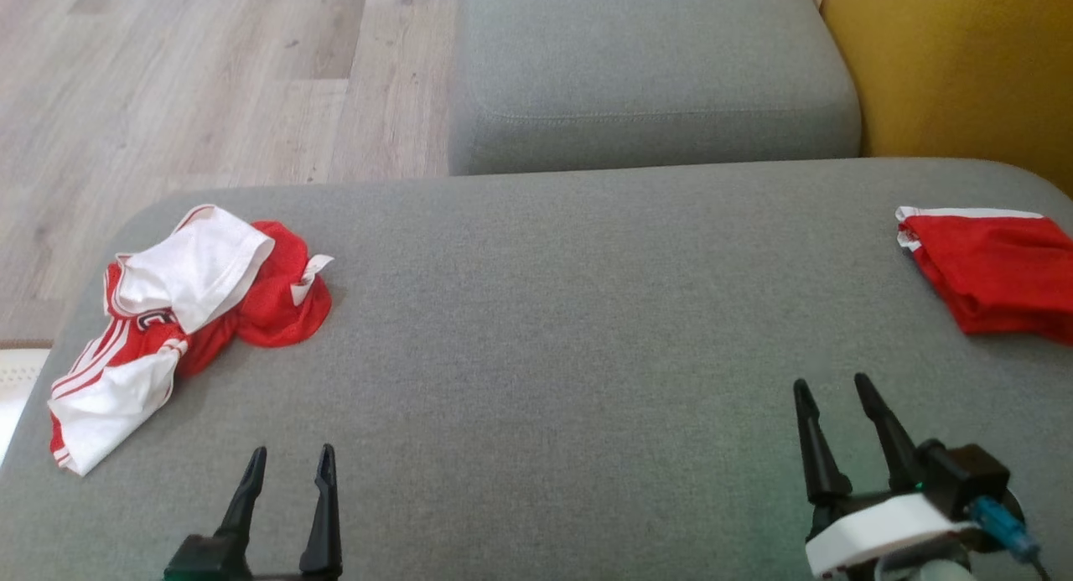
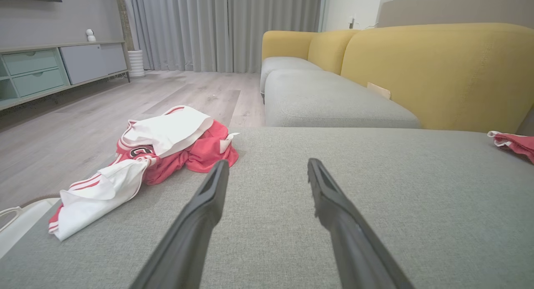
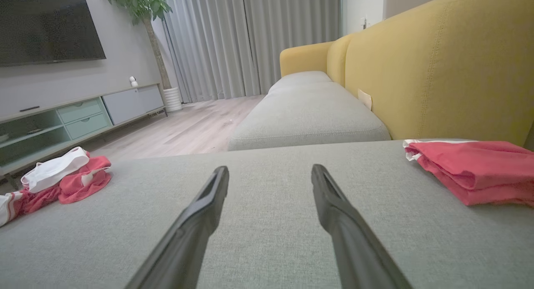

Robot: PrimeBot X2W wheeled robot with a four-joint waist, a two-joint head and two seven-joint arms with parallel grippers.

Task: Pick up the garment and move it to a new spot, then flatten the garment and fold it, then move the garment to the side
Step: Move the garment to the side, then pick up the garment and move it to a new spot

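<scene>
I am in a home living room. A sofa (image 3: 438, 72) with yellow backrests fills the right of my right wrist view, its grey seat cushions (image 3: 308, 114) in the middle. At the upper left hangs a flat television (image 3: 46, 26) above a low cabinet (image 3: 83, 114) with drawers. A potted plant (image 3: 144, 5) stands beside it, before grey floor-length curtains (image 3: 250, 38), on a pale wood-plank floor (image 3: 187, 130).

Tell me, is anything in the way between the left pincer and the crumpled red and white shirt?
Nothing visible is in the way. The open left pincer points across the grey cushion, and the crumpled garment lies ahead to its left, with just bare cushion between them.
</scene>
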